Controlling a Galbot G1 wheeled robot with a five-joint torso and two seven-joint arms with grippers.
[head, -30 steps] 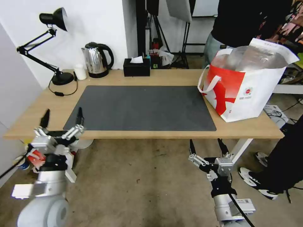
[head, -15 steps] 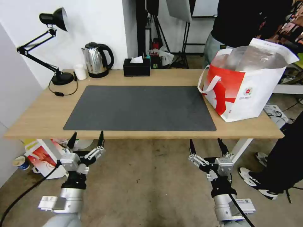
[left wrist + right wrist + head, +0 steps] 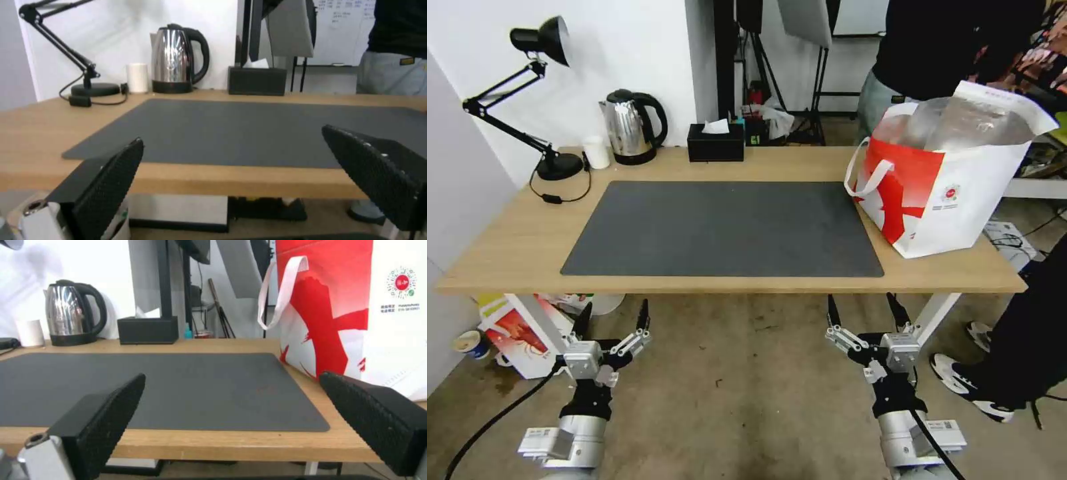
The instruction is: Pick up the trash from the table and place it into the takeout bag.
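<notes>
The left gripper [image 3: 613,313] hangs slightly above and in front of the edge of the table [image 3: 514,233], over the floor on the robot's left, its jaws spread wide with nothing between them. The right gripper [image 3: 864,307] hangs at about the same height on the robot's right, also just in front of the surface's edge, jaws wide apart and empty. In each wrist view the black textured fingers [image 3: 109,186] frame the long wooden surface from just above its level.

The takeout bag [image 3: 954,193] stands upright at the right end of the surface, its mouth open and the silver lining showing, one white strap [image 3: 870,173] drooping over the side toward the dark grey mat [image 3: 727,230]. The bag's near corner sits just outside the mat's right edge. No trash lies on the mat.

Along the far edge stand a black desk lamp [image 3: 540,100], a small white cup [image 3: 597,152], a steel kettle [image 3: 630,127] and a black tissue box [image 3: 716,142]. Under the left end of the surface, on the floor, lies a red-and-white carton [image 3: 514,333] with a paper cup [image 3: 467,343] beside it.
</notes>
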